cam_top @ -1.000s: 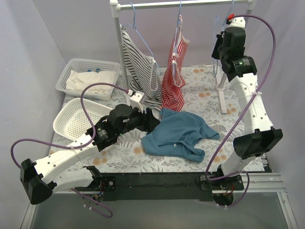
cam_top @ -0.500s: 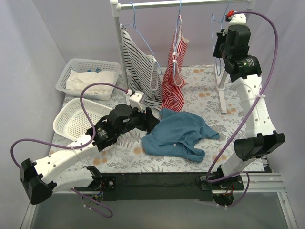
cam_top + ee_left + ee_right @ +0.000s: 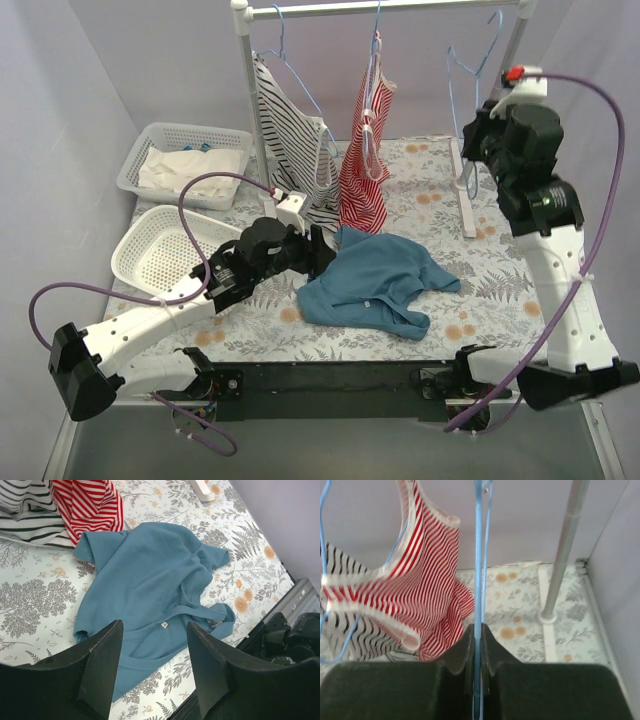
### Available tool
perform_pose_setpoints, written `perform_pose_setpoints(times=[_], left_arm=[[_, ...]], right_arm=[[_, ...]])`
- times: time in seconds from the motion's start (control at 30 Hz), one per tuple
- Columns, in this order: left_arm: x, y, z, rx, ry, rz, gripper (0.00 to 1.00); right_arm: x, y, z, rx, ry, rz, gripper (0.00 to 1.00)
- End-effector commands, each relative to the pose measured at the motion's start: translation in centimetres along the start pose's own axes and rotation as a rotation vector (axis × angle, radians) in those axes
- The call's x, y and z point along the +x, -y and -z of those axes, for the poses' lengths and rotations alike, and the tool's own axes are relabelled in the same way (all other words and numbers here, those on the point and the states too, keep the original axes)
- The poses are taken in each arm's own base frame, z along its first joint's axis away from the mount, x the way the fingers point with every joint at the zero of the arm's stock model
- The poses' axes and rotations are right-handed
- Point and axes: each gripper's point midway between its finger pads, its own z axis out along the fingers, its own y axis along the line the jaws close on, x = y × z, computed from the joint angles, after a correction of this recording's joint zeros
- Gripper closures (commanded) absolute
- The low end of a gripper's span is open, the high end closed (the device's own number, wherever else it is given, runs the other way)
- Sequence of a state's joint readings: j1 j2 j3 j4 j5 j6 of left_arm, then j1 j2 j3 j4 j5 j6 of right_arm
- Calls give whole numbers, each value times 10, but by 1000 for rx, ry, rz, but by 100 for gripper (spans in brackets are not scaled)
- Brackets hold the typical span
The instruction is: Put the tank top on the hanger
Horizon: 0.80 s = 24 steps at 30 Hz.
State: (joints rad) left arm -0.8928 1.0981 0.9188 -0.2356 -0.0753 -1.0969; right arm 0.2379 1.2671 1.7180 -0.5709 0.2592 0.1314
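Top view: tank top is lying crumpled on the tabletop, just ahead of the left gripper, ungrasped. Hanger is bare and off the rail, held by the right gripper.

Left wrist view: left gripper is spreading wide, holding nothing, tank top lying beyond its fingers.

Right wrist view: right gripper is pinching the hanger wire, red-and-white striped top hanging to its left.

Judging: hanger is being secured; picking up and threading the top are remaining.
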Motion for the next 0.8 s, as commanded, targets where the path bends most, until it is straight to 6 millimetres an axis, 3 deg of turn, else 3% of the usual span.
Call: perform_pose_setpoints(times=[0.0, 0.03, 0.07, 0.13, 0.17, 0.3, 0.5, 0.77], left_arm=[[18, -24, -8, -128, -50, 68, 47], [27, -29, -8, -149, -70, 75, 47], [32, -35, -8, -178, -77, 87, 47], [48, -49, -9, -242, -105, 108, 47], [55, -54, -9, -264, -119, 115, 47], [83, -70, -16, -335, -189, 135, 47], [102, -82, -40, -404, -254, 115, 49], [113, -90, -67, -449, -303, 80, 54]], right_arm=[[106, -21, 51, -174, -228, -114, 99], [119, -26, 69, -216, -253, -140, 99], [161, -31, 75, -255, -355, -147, 99], [192, -43, 103, -341, -432, -193, 99], [222, -45, 111, -367, -506, -208, 99], [258, -59, 154, -506, -601, -256, 99], [277, -68, 193, -643, -720, -243, 99], [277, -60, 209, -635, -768, -174, 99]])
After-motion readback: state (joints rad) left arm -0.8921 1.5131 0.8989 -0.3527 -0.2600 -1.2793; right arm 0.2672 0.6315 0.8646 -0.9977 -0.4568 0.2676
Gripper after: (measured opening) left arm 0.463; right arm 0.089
